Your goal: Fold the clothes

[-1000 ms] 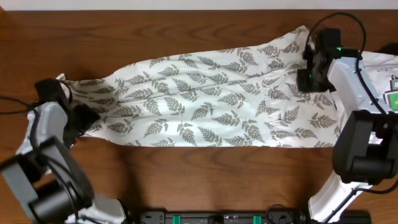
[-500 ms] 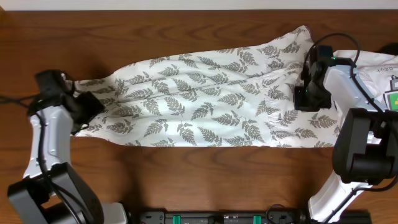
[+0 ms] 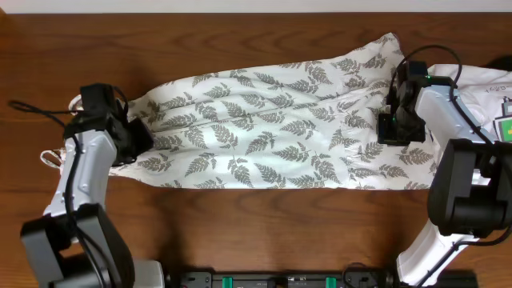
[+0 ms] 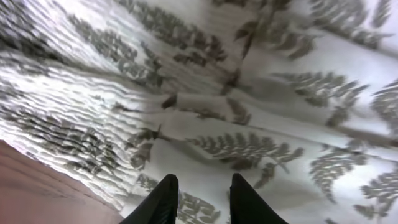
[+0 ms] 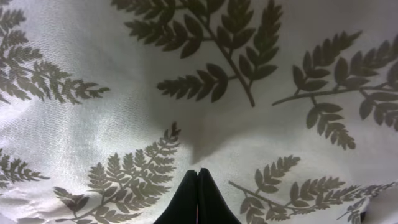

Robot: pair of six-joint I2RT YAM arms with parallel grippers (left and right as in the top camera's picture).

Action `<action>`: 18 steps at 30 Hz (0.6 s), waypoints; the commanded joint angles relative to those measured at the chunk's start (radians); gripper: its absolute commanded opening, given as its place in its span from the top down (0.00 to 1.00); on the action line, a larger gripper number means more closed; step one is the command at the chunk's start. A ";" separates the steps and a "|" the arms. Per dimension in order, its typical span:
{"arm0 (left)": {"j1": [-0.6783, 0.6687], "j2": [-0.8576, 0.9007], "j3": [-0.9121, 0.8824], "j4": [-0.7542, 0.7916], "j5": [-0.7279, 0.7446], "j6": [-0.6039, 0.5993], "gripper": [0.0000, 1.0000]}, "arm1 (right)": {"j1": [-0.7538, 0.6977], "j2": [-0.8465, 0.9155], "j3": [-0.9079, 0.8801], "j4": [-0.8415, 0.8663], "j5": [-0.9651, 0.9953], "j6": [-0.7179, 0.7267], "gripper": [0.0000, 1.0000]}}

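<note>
The left tool (image 4: 202, 180) sits low over the narrow, gathered end of the clothes (image 3: 264, 136). Its 2 fingers stand a little apart, with printed cloth showing in the gap. I cannot tell whether they are pinching that cloth or only straddling it. From this tool the garment runs away to the robot's right, and a strip of bare counter (image 3: 240, 40) shows just beside the cloth edge in the left wrist view.

The right tool (image 5: 198, 177) is closed, its 2 fingers pressed together at the tips. The thin fabric lies smooth beneath them, which I read as no pinch on the clothes. It stands at the wide end, a little in from the right edge and in the near half of the cloth. From here the garment stretches off to the robot's left.

The clothes lie flat and spread on the counter, with the long axis running left to right between the 2 arms. The piece is narrow at the left and flares at the right. Each tool is at its own end of that axis, so neither arm needs to cross over.

Judging from this layout, the coming move depends on that axis: 1 end carried along it toward the other would halve the length. The left grip likely needs to be made firm first.
</note>
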 commanded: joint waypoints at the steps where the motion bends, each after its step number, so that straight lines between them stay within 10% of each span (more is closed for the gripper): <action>1: -0.001 0.047 -0.015 -0.001 0.007 0.014 0.71 | 0.008 -0.014 -0.020 0.000 -0.004 0.014 0.98; 18: 0.002 0.269 -0.016 -0.034 -0.072 0.014 0.65 | 0.008 -0.014 -0.228 0.081 -0.017 0.060 0.92</action>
